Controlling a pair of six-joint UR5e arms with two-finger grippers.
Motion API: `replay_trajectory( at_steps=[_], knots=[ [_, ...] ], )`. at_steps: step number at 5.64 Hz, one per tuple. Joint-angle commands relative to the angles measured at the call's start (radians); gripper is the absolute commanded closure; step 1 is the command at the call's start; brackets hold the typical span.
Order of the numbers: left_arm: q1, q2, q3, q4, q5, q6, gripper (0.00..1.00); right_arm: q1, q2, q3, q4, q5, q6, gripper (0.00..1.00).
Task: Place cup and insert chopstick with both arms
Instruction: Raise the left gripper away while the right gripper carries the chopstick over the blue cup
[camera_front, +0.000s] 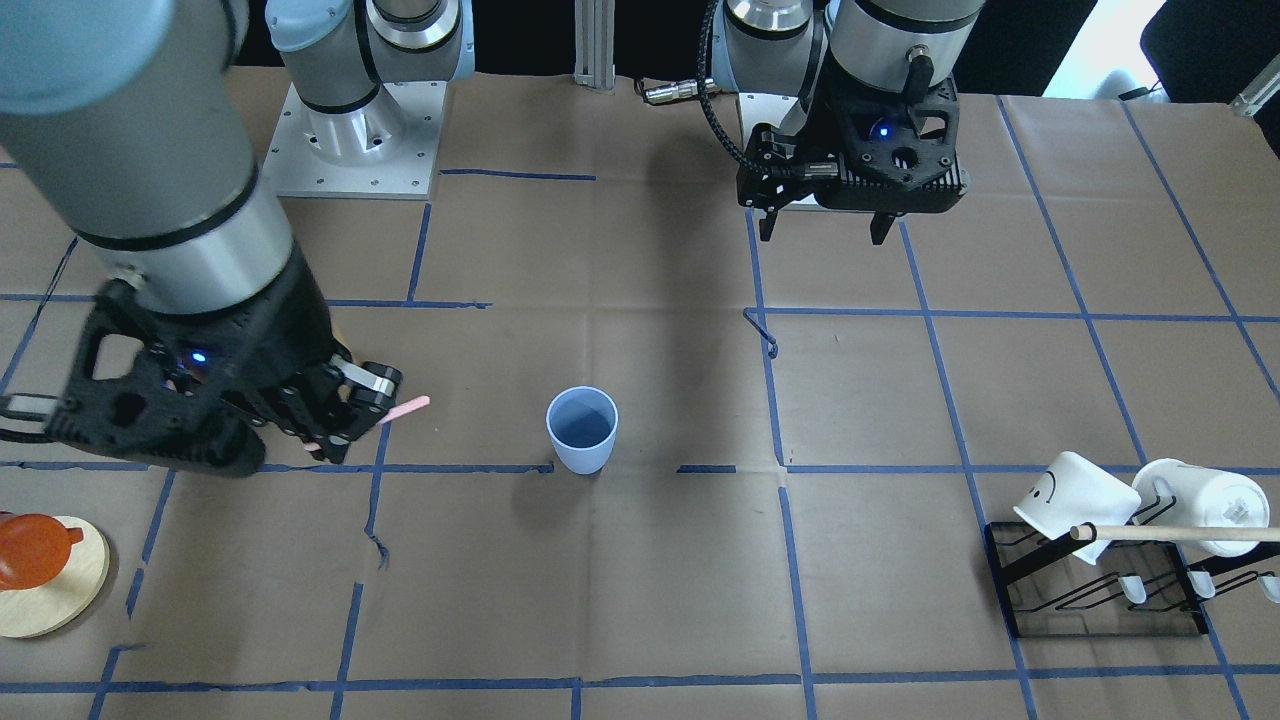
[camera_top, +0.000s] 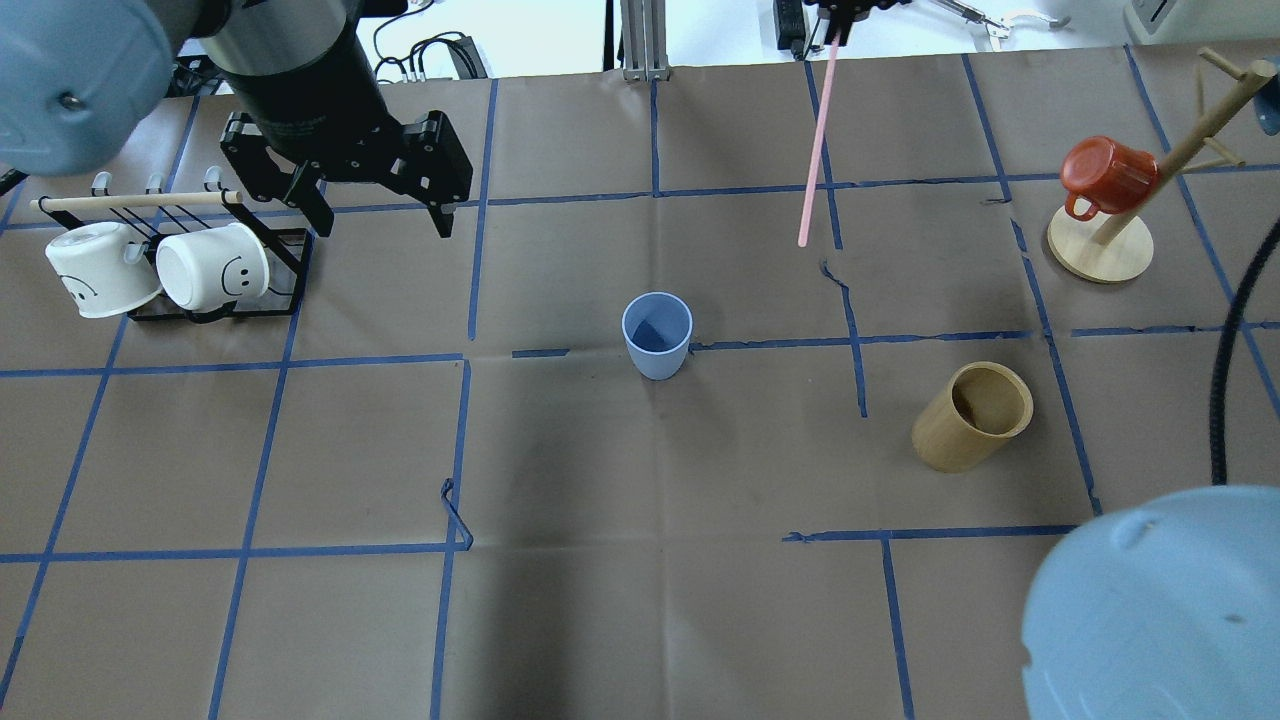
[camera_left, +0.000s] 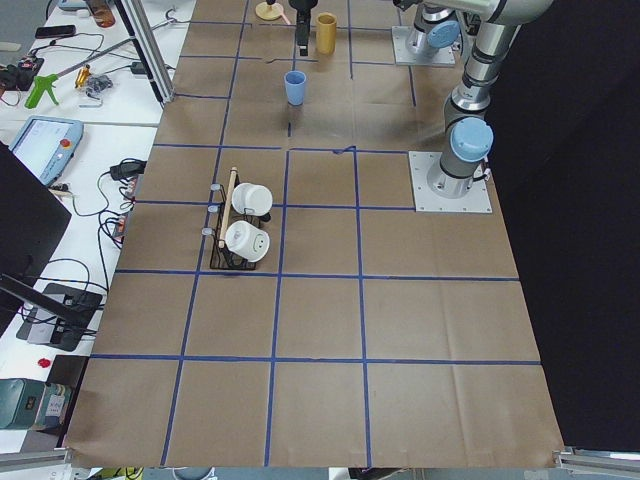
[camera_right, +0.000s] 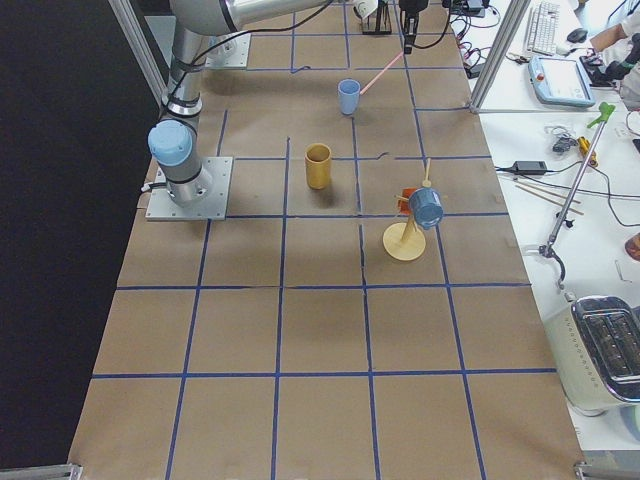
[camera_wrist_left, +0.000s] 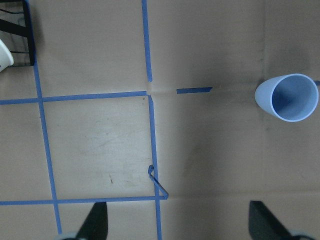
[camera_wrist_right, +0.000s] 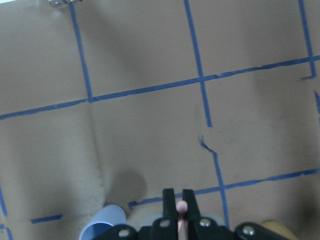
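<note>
Your right jaws are pinching the pink chopstick (camera_top: 817, 150) by its top end, so it hangs slanted above the table (camera_top: 600, 560), its tip short of the light-blue cup (camera_top: 657, 335), which stands upright and mouth-up near the middle. Your left jaws are spread and hold nothing, well apart from the cup. I judge the stick light, stiff and slick, liable to swivel in that end grip, and the cup light enough to tip if you knock its rim

No lettering can be read; smiley faces mark one white mug (camera_top: 213, 268) and its neighbour (camera_top: 100, 272).
</note>
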Motion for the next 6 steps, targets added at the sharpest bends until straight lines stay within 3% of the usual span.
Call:
replay_trajectory(
  at_steps=[1, 3, 6],
  knots=[
    [0.02, 0.029, -0.042, 0.035, 0.004, 0.026, 0.01, 0.125, 0.117, -0.087, -0.07, -0.002, 0.181, 0.92],
    [0.019, 0.023, -0.034, 0.024, -0.039, -0.074, 0.01, 0.158, 0.156, -0.064, -0.079, -0.003, 0.217, 0.92],
    [0.022, 0.02, -0.029, 0.024, -0.056, -0.073, 0.01, 0.158, 0.127, 0.029, -0.033, -0.005, 0.217, 0.92]
  ],
)
